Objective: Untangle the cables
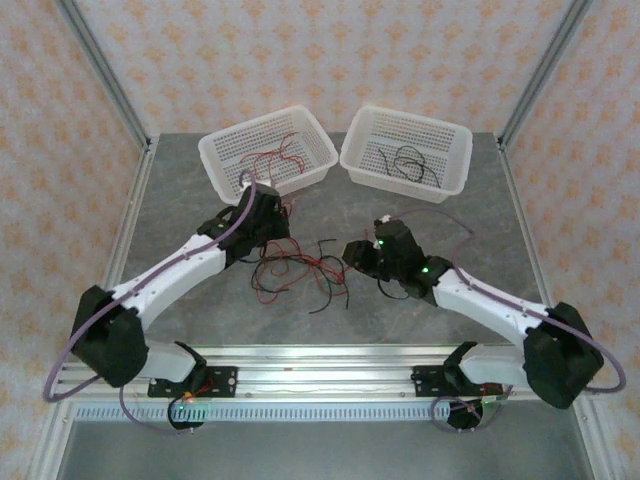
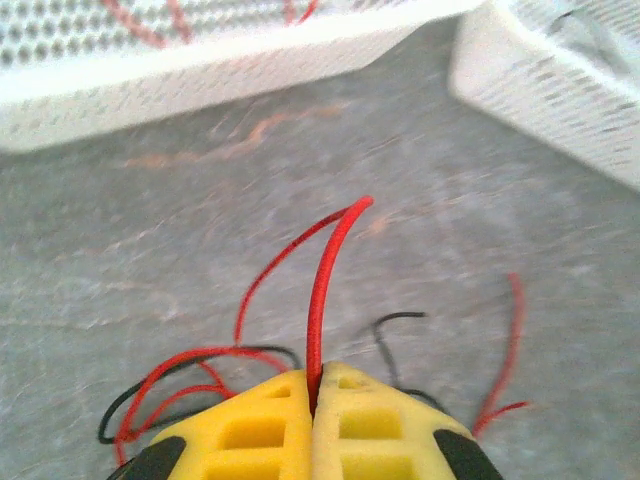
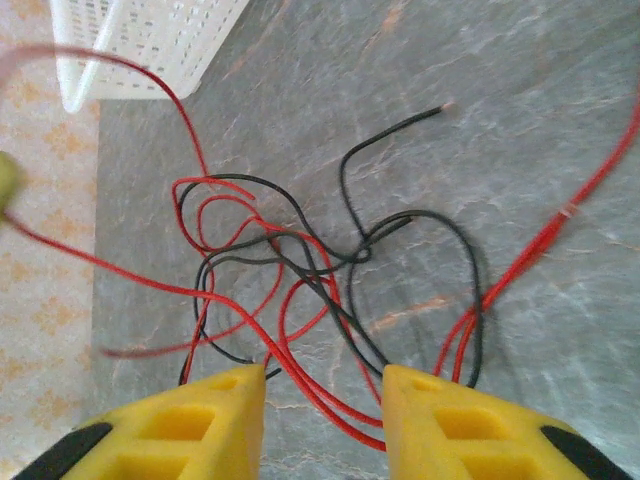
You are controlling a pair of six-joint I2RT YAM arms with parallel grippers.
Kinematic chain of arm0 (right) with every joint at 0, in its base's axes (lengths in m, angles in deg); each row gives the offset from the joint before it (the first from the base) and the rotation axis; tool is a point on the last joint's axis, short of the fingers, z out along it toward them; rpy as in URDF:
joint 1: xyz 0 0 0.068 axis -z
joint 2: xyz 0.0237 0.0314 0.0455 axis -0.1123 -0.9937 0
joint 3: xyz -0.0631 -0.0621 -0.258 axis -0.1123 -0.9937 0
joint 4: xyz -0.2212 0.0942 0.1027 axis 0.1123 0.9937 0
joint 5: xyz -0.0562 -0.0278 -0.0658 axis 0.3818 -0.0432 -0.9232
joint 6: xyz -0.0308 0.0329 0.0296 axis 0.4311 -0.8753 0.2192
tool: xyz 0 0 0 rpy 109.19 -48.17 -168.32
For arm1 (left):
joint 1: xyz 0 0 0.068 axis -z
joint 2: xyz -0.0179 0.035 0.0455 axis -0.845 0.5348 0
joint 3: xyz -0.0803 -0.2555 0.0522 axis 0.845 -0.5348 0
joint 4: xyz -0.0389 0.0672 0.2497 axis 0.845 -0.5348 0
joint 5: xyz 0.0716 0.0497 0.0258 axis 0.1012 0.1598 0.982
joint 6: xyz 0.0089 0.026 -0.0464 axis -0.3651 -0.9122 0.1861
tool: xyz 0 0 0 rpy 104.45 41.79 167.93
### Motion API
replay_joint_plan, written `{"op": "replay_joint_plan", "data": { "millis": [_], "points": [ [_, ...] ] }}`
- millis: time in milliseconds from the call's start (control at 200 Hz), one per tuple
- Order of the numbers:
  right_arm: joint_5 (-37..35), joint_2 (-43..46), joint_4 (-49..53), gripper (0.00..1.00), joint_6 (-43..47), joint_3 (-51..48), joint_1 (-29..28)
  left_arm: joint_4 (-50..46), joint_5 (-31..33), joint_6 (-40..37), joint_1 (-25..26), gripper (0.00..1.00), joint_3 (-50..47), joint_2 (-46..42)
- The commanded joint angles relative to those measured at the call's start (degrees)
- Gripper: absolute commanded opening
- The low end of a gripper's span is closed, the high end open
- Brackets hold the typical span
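Observation:
A tangle of thin red and black cables [image 1: 300, 268] lies on the grey table between the two arms. My left gripper [image 1: 272, 228] hangs at the tangle's far left side. In the left wrist view its yellow fingers [image 2: 318, 378] are shut on one red cable [image 2: 325, 270], which arches up and away from the tips. My right gripper [image 1: 362, 255] is at the tangle's right side. In the right wrist view it [image 3: 325, 378] stands open just above the knot of cables [image 3: 300, 260], and red and black strands run across the gap between its fingers.
Two white perforated baskets stand at the back. The left basket [image 1: 215, 150] holds red cables [image 1: 272, 160]; the right basket [image 1: 455, 165] holds black cables [image 1: 410, 162]. An aluminium rail [image 1: 320, 355] borders the table's near edge, and patterned walls close in the sides.

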Motion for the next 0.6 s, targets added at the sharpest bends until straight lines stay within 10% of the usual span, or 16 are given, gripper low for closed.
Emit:
{"op": "replay_joint_plan", "data": {
  "millis": [0,596],
  "points": [
    [3.26,-3.92,-4.79,0.4,2.23,5.16,-1.34,-5.48,0.31,-1.07,1.22,0.0,1.79,-2.21],
    [8.12,-22.52,-8.72,0.47,4.03,14.07,-3.91,-5.55,-3.69,-2.52,2.96,0.0,8.09,-7.34]
  ]
}}
